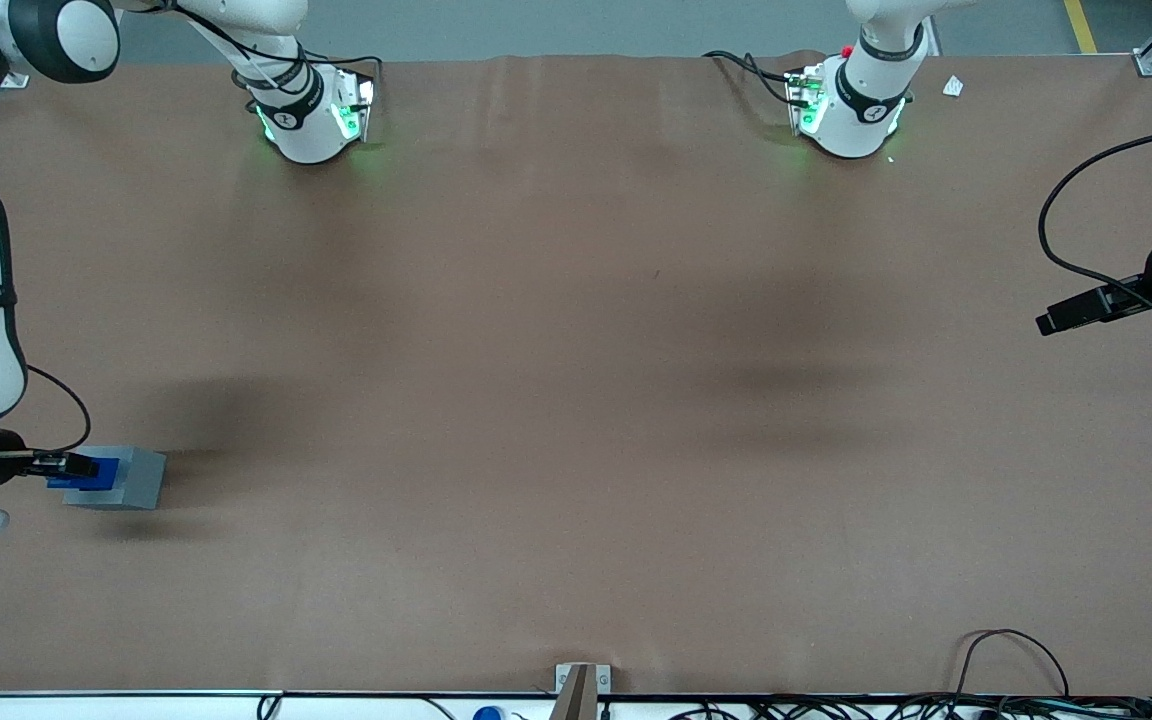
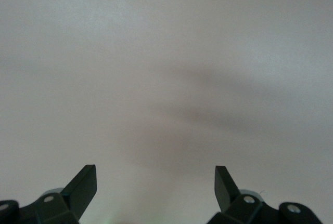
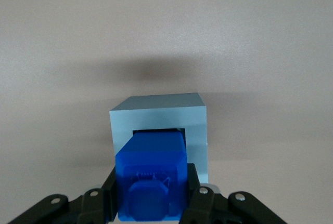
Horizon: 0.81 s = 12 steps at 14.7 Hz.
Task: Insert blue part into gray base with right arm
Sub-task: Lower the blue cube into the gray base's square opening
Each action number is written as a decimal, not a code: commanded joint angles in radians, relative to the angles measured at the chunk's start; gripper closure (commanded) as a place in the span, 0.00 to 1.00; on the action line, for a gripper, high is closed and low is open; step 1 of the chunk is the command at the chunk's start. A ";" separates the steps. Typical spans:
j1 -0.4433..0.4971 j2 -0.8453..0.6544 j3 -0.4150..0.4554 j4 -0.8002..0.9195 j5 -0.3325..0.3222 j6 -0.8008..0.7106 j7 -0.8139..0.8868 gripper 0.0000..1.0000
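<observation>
The gray base (image 1: pixel 128 481) hangs above the brown table at the working arm's end, fairly near the front camera. The blue part (image 1: pixel 91 473) is partly pushed into it. In the right wrist view the blue part (image 3: pixel 152 174) enters the square recess of the gray base (image 3: pixel 158 114), its end still sticking out. My right gripper (image 1: pixel 64 464) is shut on the blue part, one black finger (image 3: pixel 109 187) against each side of it. The gripper (image 3: pixel 151 193) is above the base's opening.
The two arm bases (image 1: pixel 311 110) (image 1: pixel 851 105) stand at the table's edge farthest from the front camera. A black gripper hangs at the parked arm's end. Cables (image 1: pixel 1011 660) lie along the nearest edge.
</observation>
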 commanded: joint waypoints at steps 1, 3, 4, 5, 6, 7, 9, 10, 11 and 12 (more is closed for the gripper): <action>-0.011 0.004 0.015 -0.008 -0.011 0.014 -0.007 0.98; -0.014 0.013 0.015 -0.010 -0.011 0.040 -0.007 0.98; -0.015 0.015 0.015 -0.011 -0.009 0.057 -0.009 0.97; -0.014 0.016 0.015 -0.011 -0.011 0.060 -0.007 0.95; -0.014 0.017 0.015 -0.011 -0.009 0.060 -0.004 0.85; -0.015 0.017 0.015 -0.011 -0.008 0.058 -0.006 0.68; -0.015 0.017 0.015 -0.013 -0.003 0.055 0.006 0.15; -0.015 0.015 0.015 -0.016 0.003 0.052 0.011 0.01; -0.015 0.013 0.015 -0.016 0.004 0.051 0.010 0.00; -0.017 0.013 0.016 -0.016 0.004 0.052 0.005 0.00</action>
